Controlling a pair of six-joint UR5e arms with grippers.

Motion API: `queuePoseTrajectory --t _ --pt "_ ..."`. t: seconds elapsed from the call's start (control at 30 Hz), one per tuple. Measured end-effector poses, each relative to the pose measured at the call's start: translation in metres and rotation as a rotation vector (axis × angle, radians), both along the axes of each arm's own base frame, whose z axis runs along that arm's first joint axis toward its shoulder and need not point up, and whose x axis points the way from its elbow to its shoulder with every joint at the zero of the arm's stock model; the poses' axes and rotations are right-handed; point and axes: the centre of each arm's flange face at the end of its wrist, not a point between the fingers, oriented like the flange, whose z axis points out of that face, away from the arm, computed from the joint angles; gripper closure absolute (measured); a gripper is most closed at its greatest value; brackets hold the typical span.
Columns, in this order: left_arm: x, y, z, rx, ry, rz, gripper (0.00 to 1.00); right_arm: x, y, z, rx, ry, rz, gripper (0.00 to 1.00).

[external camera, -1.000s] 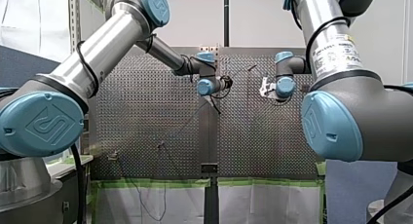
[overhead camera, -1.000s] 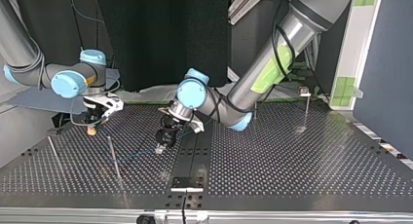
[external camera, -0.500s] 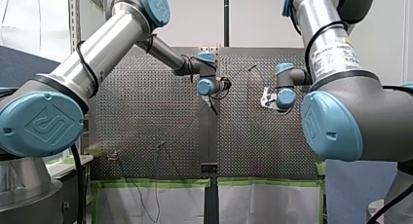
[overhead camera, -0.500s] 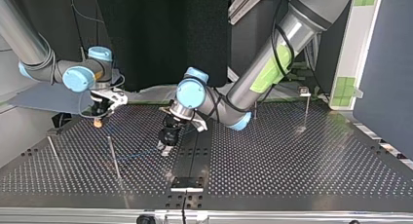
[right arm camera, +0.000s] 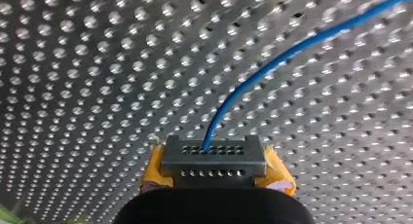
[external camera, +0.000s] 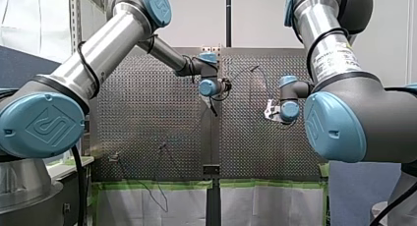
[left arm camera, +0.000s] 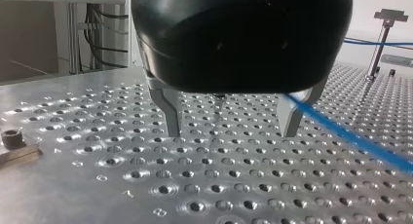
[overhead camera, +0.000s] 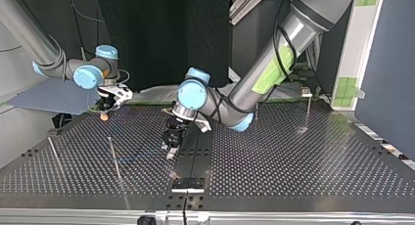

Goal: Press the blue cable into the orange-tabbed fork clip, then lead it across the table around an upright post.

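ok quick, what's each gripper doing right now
left gripper: open, holding nothing
right gripper: closed on the blue cable

The cable (right arm camera: 253, 78) is coloured bright blue. The table (right arm camera: 97, 87) is made of shiny silver-grey metal and is dotted all over with neat rows of small round holes. The right gripper (right arm camera: 214, 152) is marked by yellow-orange pads (right arm camera: 154, 169) at each side of a grey block (right arm camera: 243, 161), and two rows of tiny holes are seen on that block. The left gripper (left arm camera: 229, 124) is made with a black body and silver fingers (left arm camera: 168, 112). The left arm (external camera: 108, 44) and the right arm (external camera: 334, 49) are coloured silver-grey, with light blue caps (external camera: 46, 125) at the joints. A green patch (overhead camera: 274, 71) is seen on the left arm in the top view. In the front view the table's near edge is lined with green tape (external camera: 157, 185).
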Motion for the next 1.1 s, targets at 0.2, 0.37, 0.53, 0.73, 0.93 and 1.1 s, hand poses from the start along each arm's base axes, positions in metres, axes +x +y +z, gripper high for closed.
queuePoseTrajectory --t 0.2,0.37,0.53,0.73,0.93,1.1 --pt "0.003 0.004 0.000 0.007 -0.004 0.017 0.04 -0.007 -0.005 -0.019 0.009 0.001 -0.012 1.00" --pt "0.003 0.004 0.000 0.011 -0.006 0.023 0.04 -0.014 -0.010 -0.022 -0.006 -0.005 -0.022 1.00" --pt "0.004 0.005 0.000 0.015 -0.007 0.025 0.04 -0.025 -0.017 -0.024 -0.016 -0.008 -0.039 1.00" --pt "0.007 0.008 0.000 0.022 -0.011 0.041 0.04 -0.037 -0.021 -0.040 -0.002 -0.003 -0.055 1.00" --pt "0.009 0.011 0.000 0.036 -0.020 0.062 0.04 -0.042 -0.022 -0.074 0.029 0.015 -0.057 1.00" --pt "0.010 0.013 0.000 0.048 -0.025 0.082 0.04 -0.050 -0.022 -0.098 0.053 0.036 -0.064 1.00"
